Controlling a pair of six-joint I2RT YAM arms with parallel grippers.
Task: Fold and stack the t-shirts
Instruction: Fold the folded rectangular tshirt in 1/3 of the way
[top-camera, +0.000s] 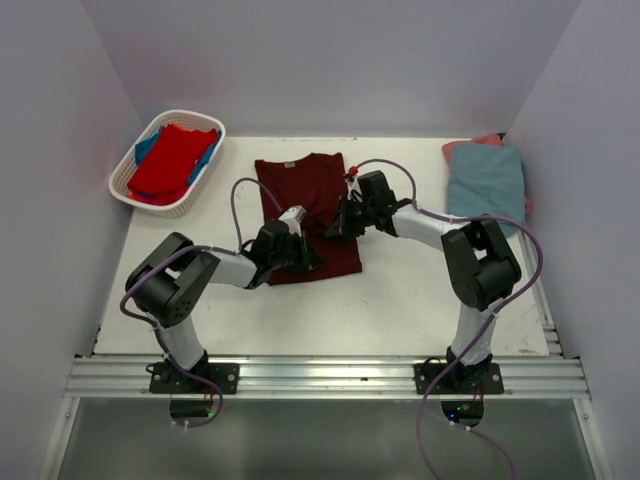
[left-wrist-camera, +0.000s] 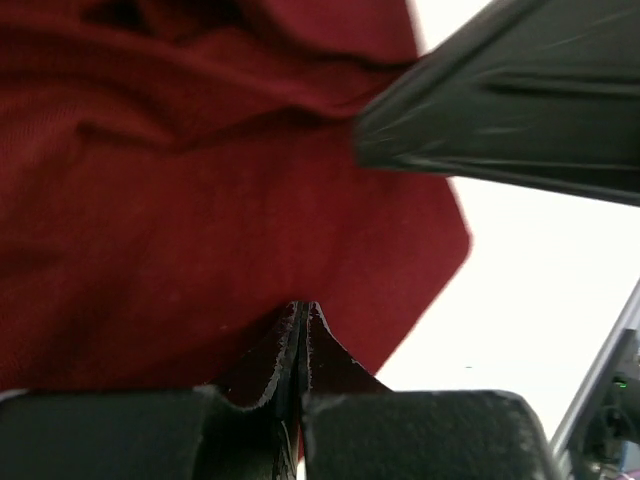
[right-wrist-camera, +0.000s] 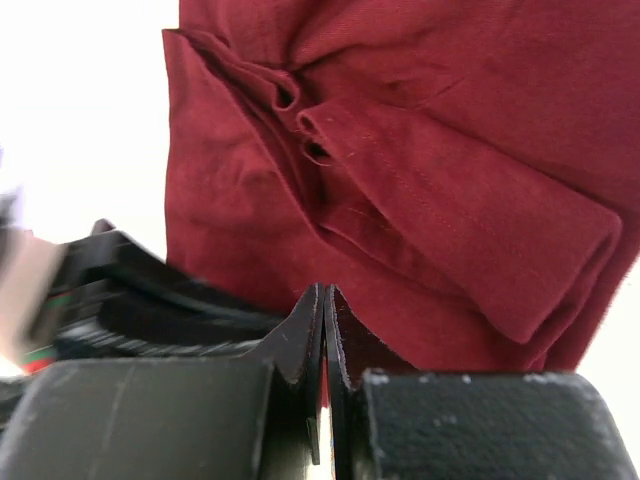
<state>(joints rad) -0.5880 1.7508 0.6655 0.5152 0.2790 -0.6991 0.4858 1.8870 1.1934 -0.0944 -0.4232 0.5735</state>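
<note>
Left arm (top-camera: 185, 280) reaches in from the near edge. Left jaws are pressed fully together, empty, just over the lower part of the maroon t-shirt (left-wrist-camera: 200, 200). Right arm (top-camera: 480, 260) bends in from the other side. Right jaws are also pressed together, empty, above the same shirt (right-wrist-camera: 420, 150), just beside the left jaws. The maroon t-shirt (top-camera: 300, 180) lies mid-worktop (top-camera: 420, 300), collar at the far end, right side bunched and partly folded over. Far left is a white basket (top-camera: 122, 178) holding a red t-shirt (top-camera: 170, 160) on top of a blue t-shirt (top-camera: 148, 145). Far right is a stack of 2: a folded grey-blue t-shirt (top-camera: 487, 180) on a pink t-shirt (top-camera: 485, 141), well apart from the maroon one.
</note>
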